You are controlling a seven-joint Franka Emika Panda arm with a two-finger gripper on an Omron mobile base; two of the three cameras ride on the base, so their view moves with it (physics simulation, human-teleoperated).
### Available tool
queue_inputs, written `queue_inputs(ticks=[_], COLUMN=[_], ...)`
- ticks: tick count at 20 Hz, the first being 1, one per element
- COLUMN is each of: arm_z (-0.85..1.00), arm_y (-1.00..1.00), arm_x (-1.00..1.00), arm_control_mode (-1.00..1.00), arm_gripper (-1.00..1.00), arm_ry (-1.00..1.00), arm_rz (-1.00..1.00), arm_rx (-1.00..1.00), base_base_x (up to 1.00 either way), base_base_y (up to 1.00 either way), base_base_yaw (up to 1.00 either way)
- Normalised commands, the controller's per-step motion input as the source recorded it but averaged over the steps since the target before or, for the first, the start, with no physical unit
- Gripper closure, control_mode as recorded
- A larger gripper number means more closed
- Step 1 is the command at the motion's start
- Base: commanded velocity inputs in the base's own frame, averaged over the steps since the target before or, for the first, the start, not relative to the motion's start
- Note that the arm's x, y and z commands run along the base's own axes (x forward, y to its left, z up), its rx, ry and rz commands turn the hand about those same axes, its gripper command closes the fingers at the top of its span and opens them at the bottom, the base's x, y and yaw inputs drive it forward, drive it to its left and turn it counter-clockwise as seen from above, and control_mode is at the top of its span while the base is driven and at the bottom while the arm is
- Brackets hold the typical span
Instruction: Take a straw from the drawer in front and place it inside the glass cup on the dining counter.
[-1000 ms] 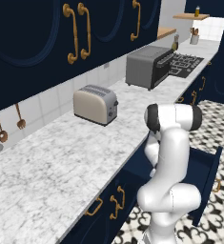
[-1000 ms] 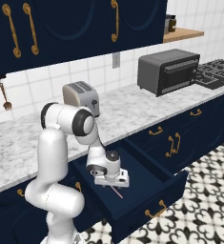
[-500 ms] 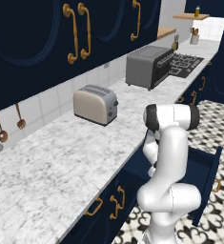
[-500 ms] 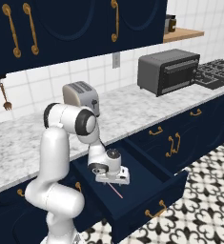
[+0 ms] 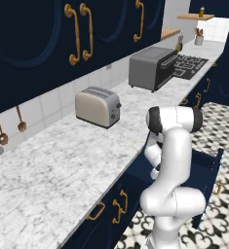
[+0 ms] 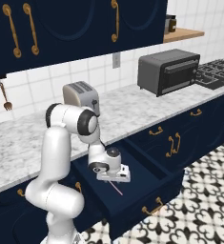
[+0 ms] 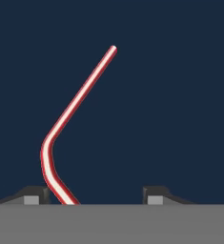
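**Barely any change: hand over straw, grasp not yet made**

Hardly moved vs. 1 s ago. Same bent arm posture in both base views, same reach down into the open drawer (image 6: 147, 200). Only a slight drawing back of the gripper (image 6: 114, 180) toward the cabinet, drawer sliding in a little. Slight shift of the straw (image 6: 116, 188) too, along with the drawer: lying flat on the navy floor just under the hand, as before.

Closer, from the hand view:
- Fingers (image 7: 35, 198) spread wide, nothing held betw. them.
- Straw (image 7: 77, 102) stretched away from the hand, long part slanting up-right, bend near the bottom left.
- Short end past the bend running down just beside the left-hand tip, inside the gap but well off-centre.
- Cannot tell whether touching that tip or only close.

Meaning for the task, as a judgement: early stage, pick-up step, alignment prob. done or nearly so. Next: close on the straw near the bend, maybe after nudging sideways to centre it. Thin, round, flat on a hard floor, so easy to roll away or slip out as the jaws shut. Also worth watching: drawer side wall (image 5: 208, 170) close to the forearm on lift-out. Carry to the glass cup on the dining counter all yet to do.
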Motion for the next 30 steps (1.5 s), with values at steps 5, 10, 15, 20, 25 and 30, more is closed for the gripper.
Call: queue_inputs(ticks=[5,10,15,20,25,30], arm_z=[-0.41,-0.54,-0.51,-0.4,-0.27,-0.17], arm_y=[-0.11,-0.46,-0.52,-0.33,-0.46,-0.42], arm_x=[-0.04,-0.23,-0.22,-0.11,-0.28,-0.15], arm_control_mode=[-1.0,-1.0,-1.0,-1.0,-1.0,-1.0], arm_gripper=[1.0,1.0,1.0,1.0,1.0,1.0], arm_ry=[0.0,0.0,0.0,0.02,0.01,0.05], arm_rz=[0.0,0.0,0.0,0.0,-0.02,-0.06], arm_rx=[0.0,0.0,0.0,0.0,0.0,0.0], base_base_x=[0.0,0.0,0.0,0.0,0.0,0.0], base_base_y=[0.0,0.0,0.0,0.0,0.0,0.0], base_base_yaw=[0.0,0.0,0.0,0.0,0.0,0.0])
